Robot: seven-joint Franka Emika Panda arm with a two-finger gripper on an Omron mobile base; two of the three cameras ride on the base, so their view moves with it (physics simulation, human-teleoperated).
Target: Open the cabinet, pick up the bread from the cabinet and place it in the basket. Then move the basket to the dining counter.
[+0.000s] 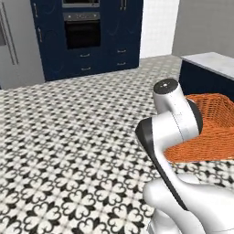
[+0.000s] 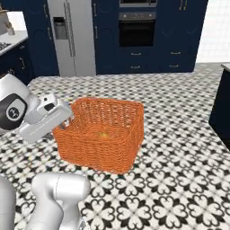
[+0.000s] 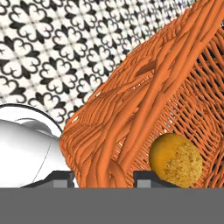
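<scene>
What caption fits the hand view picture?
Gripper clamped on the orange basket rim, golden bread inside, patterned floor beyond.

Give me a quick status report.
Gripper shut on basket wall, basket held above the floor. Bread inside. Dining counter off to the right, nothing in between.

Light is even and bright across all three rendered views, with no clear single source. Shadows are faint: the floor (image 2: 179,188) shows hardly any darkening. The white arm (image 1: 176,119) carries soft shading but no harsh glare. The base views look slightly soft and low in resolution. In the hand view, the basket (image 3: 175,78) weave right at the jaws stays sharp.
</scene>
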